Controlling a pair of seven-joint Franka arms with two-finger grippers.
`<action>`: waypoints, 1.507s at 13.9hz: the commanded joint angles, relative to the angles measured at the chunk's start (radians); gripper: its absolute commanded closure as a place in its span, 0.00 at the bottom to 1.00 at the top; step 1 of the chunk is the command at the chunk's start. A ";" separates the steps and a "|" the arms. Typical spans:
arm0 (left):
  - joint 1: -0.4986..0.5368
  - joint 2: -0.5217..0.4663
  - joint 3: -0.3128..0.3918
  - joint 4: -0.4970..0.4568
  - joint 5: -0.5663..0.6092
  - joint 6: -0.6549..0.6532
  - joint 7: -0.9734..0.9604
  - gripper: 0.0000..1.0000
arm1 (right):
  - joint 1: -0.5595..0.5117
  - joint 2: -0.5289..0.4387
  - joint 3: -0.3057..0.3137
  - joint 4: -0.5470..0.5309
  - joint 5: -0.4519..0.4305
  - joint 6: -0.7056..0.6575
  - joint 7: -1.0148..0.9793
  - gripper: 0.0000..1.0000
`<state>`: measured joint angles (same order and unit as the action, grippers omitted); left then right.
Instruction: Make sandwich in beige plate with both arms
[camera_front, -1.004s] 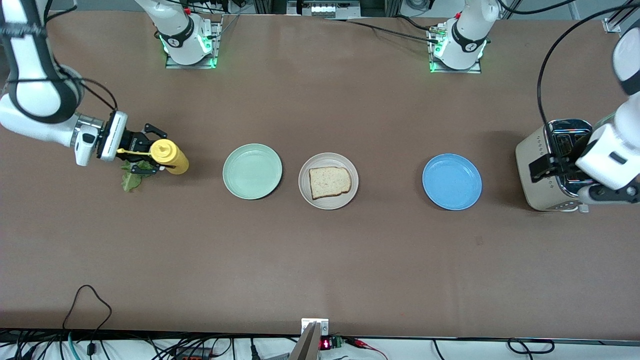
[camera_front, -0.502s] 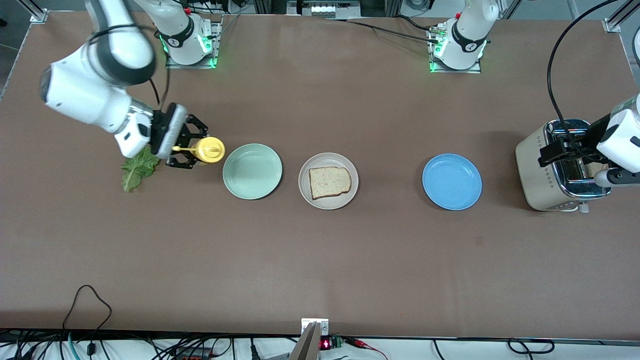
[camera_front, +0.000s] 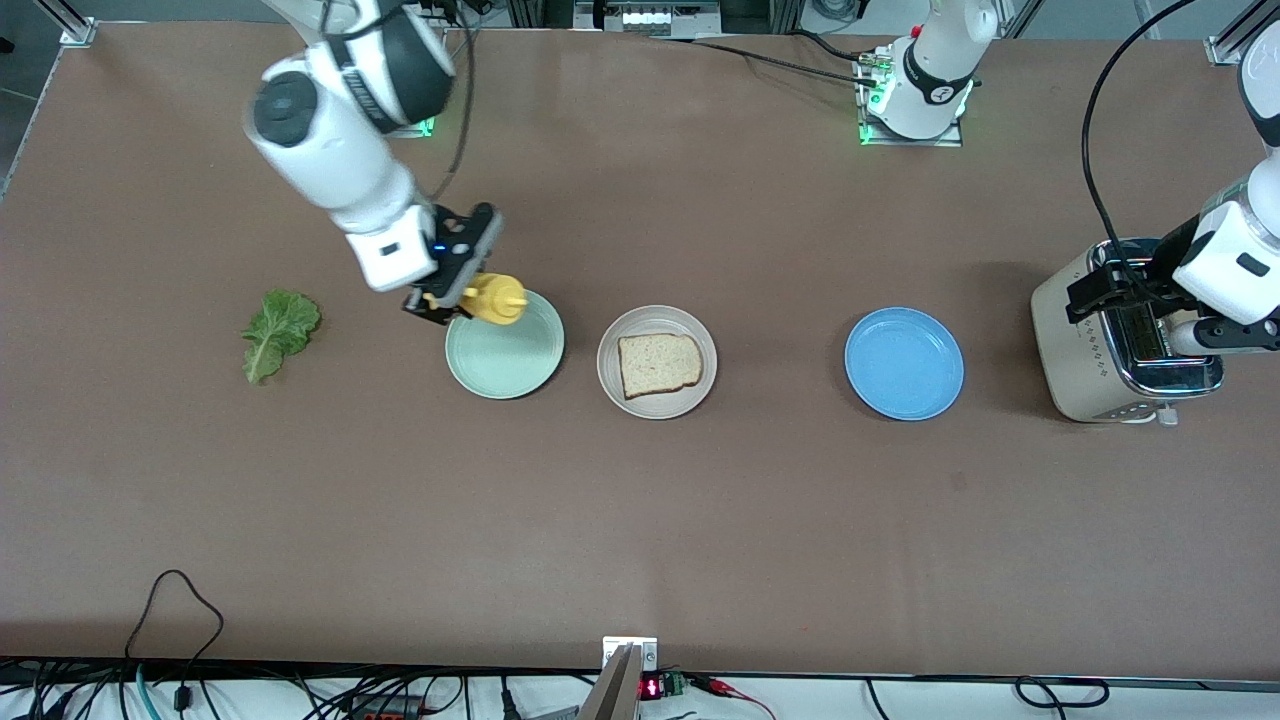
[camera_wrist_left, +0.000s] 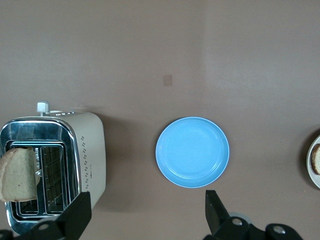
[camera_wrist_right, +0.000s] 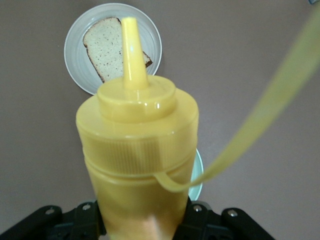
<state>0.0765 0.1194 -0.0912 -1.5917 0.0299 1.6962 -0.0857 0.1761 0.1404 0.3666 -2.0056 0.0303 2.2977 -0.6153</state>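
Observation:
The beige plate (camera_front: 657, 410) holds one slice of bread (camera_front: 658, 364). My right gripper (camera_front: 455, 290) is shut on a yellow squeeze bottle (camera_front: 490, 298) and holds it over the rim of the mint-green plate (camera_front: 505, 360). In the right wrist view the bottle (camera_wrist_right: 137, 145) fills the middle, its nozzle toward the beige plate (camera_wrist_right: 75, 55) and its bread (camera_wrist_right: 107, 47). The lettuce leaf (camera_front: 278, 332) lies on the table toward the right arm's end. My left gripper (camera_front: 1110, 290) is open and empty over the toaster (camera_front: 1095, 370). A second bread slice (camera_wrist_left: 19, 172) stands in a toaster slot.
A blue plate (camera_front: 903, 363) lies between the beige plate and the toaster, and shows in the left wrist view (camera_wrist_left: 192, 152) beside the toaster (camera_wrist_left: 85, 150). The bottle's loose yellow cap strap (camera_wrist_right: 260, 110) swings out to one side.
My right arm has carried the yellow bottle from beside the lettuce toward the plates, now over the mint-green plate. My left gripper has shifted slightly over the toaster.

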 joint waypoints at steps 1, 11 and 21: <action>0.000 -0.006 -0.002 -0.018 -0.001 0.016 0.017 0.00 | 0.104 0.109 -0.009 0.093 -0.188 -0.009 0.210 1.00; 0.020 0.037 -0.001 -0.002 -0.050 0.016 0.024 0.00 | 0.370 0.341 -0.026 0.225 -0.613 -0.155 0.608 1.00; 0.016 0.031 -0.004 -0.011 -0.039 -0.001 0.043 0.00 | 0.189 0.124 -0.040 0.176 -0.310 -0.247 0.328 1.00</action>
<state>0.0915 0.1653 -0.0912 -1.5990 -0.0022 1.7075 -0.0814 0.4536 0.3691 0.3165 -1.7802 -0.3966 2.0667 -0.1348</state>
